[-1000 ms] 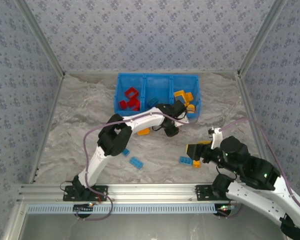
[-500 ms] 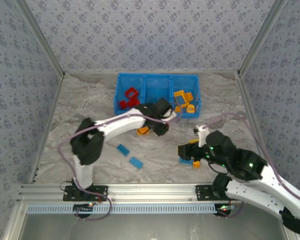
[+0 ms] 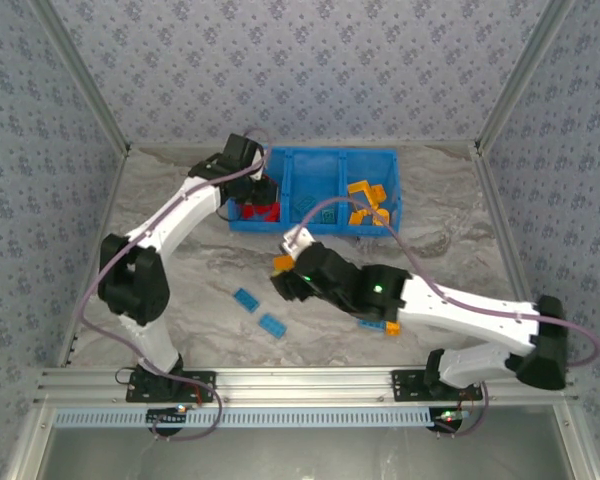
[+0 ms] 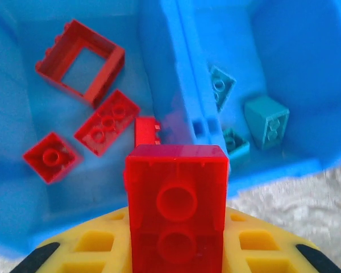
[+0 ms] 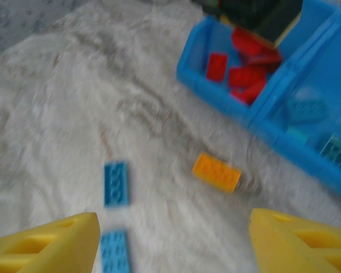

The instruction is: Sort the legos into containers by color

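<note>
Tabletop [image 3: 470, 240] open by bin [image 3: 380, 152] rim; L tool [image 4: 176, 247] grips red lego [image 4: 176, 193]

Robot lab test booth, patterned backdrop walls [image 3: 300, 70], aluminium frame rail [image 3: 310, 382], marbled cloth-covered table [image 3: 460, 220]

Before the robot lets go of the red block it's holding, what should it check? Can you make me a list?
1. Opaque red plastic brick gripped firmly in the left gripper: ok.
2. Brick hanging above the left compartment of the bright blue plastic bin: ok, judging by the top view.
3. Red pieces are the only colour seen in that compartment: ok.
4. Right gripper open and away from the bin: ok.
5. All bricks sorted: not ok. A flat orange brick and flat light blue bricks lie on the marbled table.
</note>
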